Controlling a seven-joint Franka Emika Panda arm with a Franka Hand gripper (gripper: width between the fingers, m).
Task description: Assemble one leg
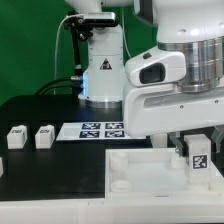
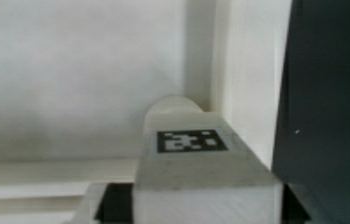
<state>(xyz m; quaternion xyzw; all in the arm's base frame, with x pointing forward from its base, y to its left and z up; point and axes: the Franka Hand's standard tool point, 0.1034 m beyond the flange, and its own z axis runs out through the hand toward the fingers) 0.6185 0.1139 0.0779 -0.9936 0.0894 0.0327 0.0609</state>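
Starting at the exterior view's left: one small white tagged post (image 1: 15,137) and its twin (image 1: 43,135) stand side by side on the black desk (image 1: 40,110), a little apart from each other and well away from the action. They look parked there as spares, I'd say.

Moving along, the thin flat white marker board (image 1: 100,130) lies just behind the large flat white panel with round sockets (image 1: 140,165). The panel lies flat at the front of the desk, with several sockets (image 1: 120,185) open to view.

Now the business end, at the exterior view's right. The big white robot arm (image 1: 175,70) reaches down over the panel's right-hand corner. Its dark fingers (image 1: 183,146) look clamped on the small white plastic block-shaped leg (image 1: 198,157), whose tag faces the camera. The leg hangs upright, low over that corner; whether it touches the panel I can't tell.

The wrist view looks along the leg (image 2: 190,150), with pale panel beyond and dark desk alongside.

The upright grip makes sense, since the leg's end presumably has to drop straight into a socket. My read is that it is being lined up, not yet seated.
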